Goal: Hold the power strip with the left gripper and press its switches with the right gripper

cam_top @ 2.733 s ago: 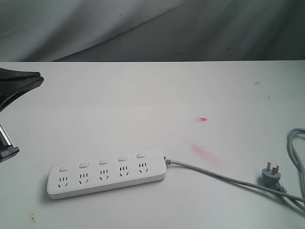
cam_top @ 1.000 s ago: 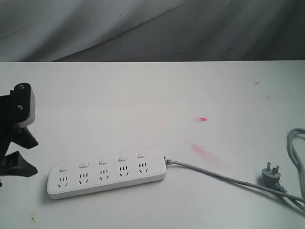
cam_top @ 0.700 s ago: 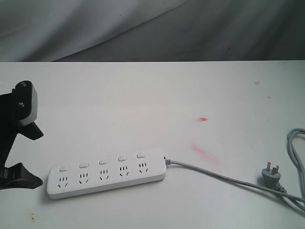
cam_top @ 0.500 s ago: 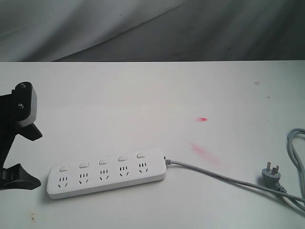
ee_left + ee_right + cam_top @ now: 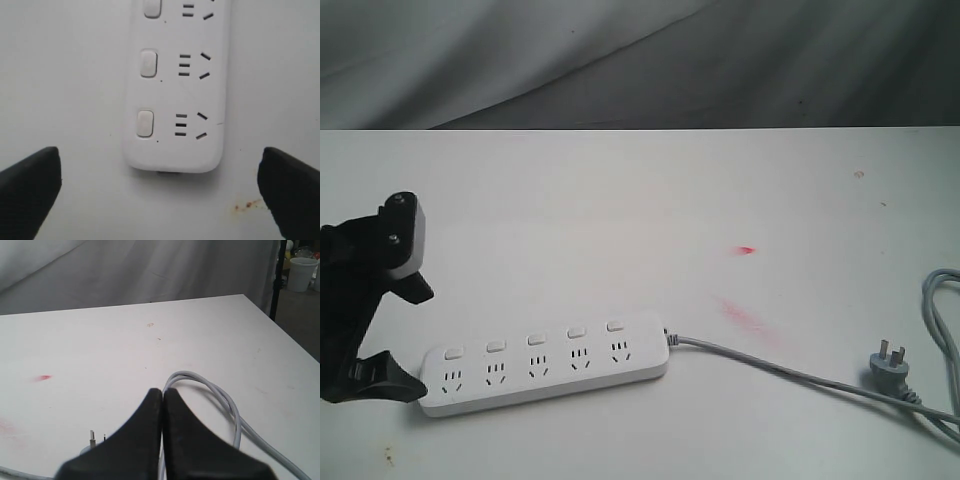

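White, rounded power strip (image 5: 544, 375) lies flat with five switches (image 5: 537, 339).

A white table (image 5: 620, 200) is filling most of the frame, with a grey cloth backdrop (image 5: 620, 60) hanging across the top. A small red mark (image 5: 747, 249) and a fainter red smear (image 5: 748, 320) are showing right of centre, and a brownish speck (image 5: 859, 174) is sitting at the upper right.

White table (image 5: 620, 200), power strip (image 5: 545, 375) lying flat, grey cord (image 5: 770, 366), plug (image 5: 890, 368), red smears (image 5: 748, 318)
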You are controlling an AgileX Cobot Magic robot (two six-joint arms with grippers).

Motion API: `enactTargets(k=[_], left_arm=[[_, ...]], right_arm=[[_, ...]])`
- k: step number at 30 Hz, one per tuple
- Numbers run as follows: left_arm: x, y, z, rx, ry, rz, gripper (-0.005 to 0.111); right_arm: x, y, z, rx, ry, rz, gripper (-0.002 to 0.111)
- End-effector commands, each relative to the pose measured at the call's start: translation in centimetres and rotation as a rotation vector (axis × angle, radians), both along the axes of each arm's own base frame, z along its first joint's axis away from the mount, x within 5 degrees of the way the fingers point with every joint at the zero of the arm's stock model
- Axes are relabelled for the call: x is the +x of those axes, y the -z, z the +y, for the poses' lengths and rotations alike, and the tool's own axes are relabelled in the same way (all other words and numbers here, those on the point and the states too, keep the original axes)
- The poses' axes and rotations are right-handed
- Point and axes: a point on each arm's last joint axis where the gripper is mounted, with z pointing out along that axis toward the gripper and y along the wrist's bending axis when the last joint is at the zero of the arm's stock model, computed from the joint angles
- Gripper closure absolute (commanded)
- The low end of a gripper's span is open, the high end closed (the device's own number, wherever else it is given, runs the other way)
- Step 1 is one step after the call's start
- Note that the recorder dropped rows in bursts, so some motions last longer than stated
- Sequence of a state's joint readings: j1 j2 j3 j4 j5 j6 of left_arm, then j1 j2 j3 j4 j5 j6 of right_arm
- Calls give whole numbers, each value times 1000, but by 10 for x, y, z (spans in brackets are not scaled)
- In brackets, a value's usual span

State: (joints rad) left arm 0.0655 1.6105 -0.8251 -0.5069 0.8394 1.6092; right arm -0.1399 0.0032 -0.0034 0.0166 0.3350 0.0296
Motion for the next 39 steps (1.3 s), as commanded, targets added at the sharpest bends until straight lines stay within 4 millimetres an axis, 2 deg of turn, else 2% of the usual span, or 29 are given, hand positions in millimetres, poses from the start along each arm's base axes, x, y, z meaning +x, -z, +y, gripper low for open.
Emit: enactTargets(k=[1, 8, 12, 22, 39], left_arm=[[10, 18, 2, 13, -18, 2, 2], [16, 41, 4, 31, -11, 35, 2], [16, 49, 4, 30, -10, 60, 2], [18, 46, -1, -34, -10, 37, 2], [18, 47, -2, -39, -13, 43, 3]], right_arm=[[0, 0, 0, 4, -3, -10, 108], [0, 0, 0, 4, -3, -10, 108], [0, 0, 0, 2, -3, -9, 108], [0, 0, 0, 2, -3, -9, 108], [0, 0, 0, 4, -3, -10, 108]])
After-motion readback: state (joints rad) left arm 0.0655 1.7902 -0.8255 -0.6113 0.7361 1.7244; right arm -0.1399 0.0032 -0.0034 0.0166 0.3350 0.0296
